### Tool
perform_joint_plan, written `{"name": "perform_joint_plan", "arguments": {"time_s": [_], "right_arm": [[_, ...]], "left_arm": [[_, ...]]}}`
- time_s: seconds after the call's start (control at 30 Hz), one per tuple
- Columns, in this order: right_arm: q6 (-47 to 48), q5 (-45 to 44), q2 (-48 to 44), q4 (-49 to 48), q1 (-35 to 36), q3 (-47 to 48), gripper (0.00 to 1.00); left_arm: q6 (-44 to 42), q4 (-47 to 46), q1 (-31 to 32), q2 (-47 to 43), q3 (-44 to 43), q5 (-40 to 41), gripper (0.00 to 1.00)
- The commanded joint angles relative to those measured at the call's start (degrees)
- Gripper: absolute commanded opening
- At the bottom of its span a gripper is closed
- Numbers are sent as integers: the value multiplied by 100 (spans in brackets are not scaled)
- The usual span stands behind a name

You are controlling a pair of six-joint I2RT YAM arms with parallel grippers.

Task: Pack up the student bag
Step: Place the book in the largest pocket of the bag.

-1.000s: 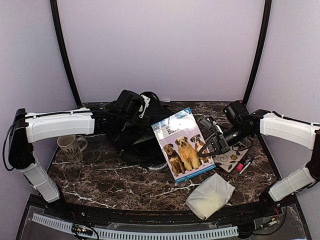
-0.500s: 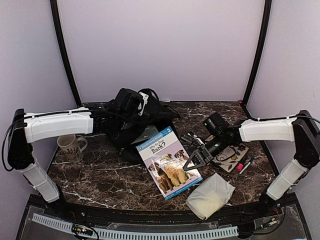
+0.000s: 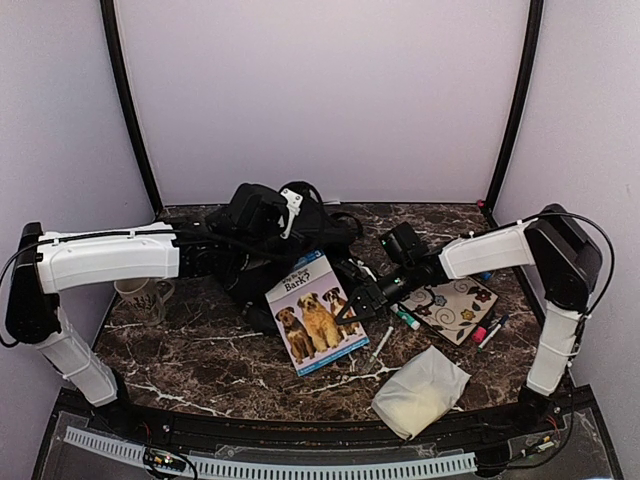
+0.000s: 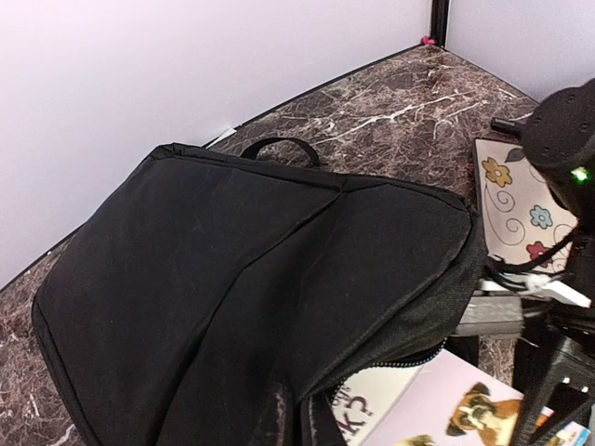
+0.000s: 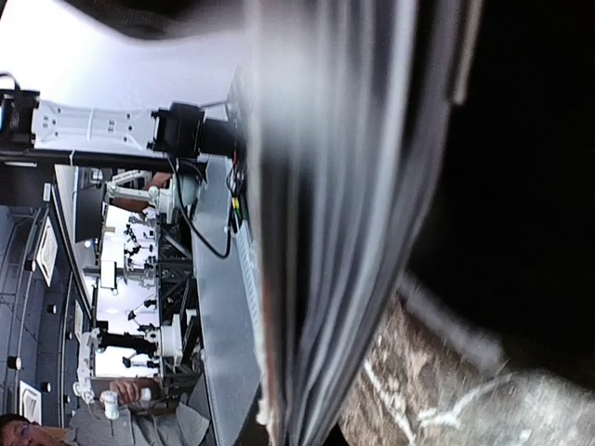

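Centrally, toward the back of the dark marbled desk (image 3: 200, 350), the student bag (image 3: 250, 275) is found: a black soft backpack lying slumped, its carry loop turned toward the rear wall and its zipped mouth facing the front right. In the left wrist view its upper panel is seen lifted. The fabric is drawn up to the left tool (image 3: 262, 225), which is closed on it, the fingers being hidden in the folds. A book (image 3: 312, 320), with three dogs on the cover and the word "Bark?", is held tilted by the right tool (image 3: 352, 303), which is clamped on the book's right edge. The book's far corner is placed just under the open zipper edge of the bag, while the rest is outside; whether its near edge rests on the desk cannot be told. Blurred page edges and dark fabric are given by the right wrist view. A patterned mug (image 3: 140, 297) is set at the left, partly beneath the left arm and well apart from the bag's mouth. A flower-printed pad (image 3: 455, 308) is laid flat at the right, near a green-capped marker (image 3: 405, 318), a pink marker (image 3: 480, 333) and a white pen (image 3: 380, 345). A white pouch (image 3: 420, 390) is placed near the front edge, right of centre.
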State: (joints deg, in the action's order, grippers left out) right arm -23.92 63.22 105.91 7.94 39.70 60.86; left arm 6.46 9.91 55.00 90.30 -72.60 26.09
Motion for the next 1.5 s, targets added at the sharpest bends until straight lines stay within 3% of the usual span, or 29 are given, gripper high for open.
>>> {"name": "perform_joint_plan", "arguments": {"time_s": [0.0, 0.57, 0.8, 0.9, 1.3, 1.47], "right_arm": [[-752, -69, 458, -375, 37, 555, 0], [-875, -1171, 1857, 495, -58, 2194, 0], [-495, -1783, 1813, 941, -59, 2271, 34], [-442, -1959, 1503, 1013, -59, 2140, 42], [592, -2818, 78, 1496, -20, 1181, 62], [1300, -3309, -358, 1745, 10, 897, 66]], "left_arm": [[-68, -877, 145, -587, 79, -60, 0], [-231, -1095, 300, -724, 386, -227, 0], [-233, -1120, 305, -750, 446, -196, 0], [-249, -1198, 301, -768, 514, -147, 0], [-344, -1291, 303, -871, 645, 21, 0], [-334, -1404, 308, -900, 779, 2, 0]]}}
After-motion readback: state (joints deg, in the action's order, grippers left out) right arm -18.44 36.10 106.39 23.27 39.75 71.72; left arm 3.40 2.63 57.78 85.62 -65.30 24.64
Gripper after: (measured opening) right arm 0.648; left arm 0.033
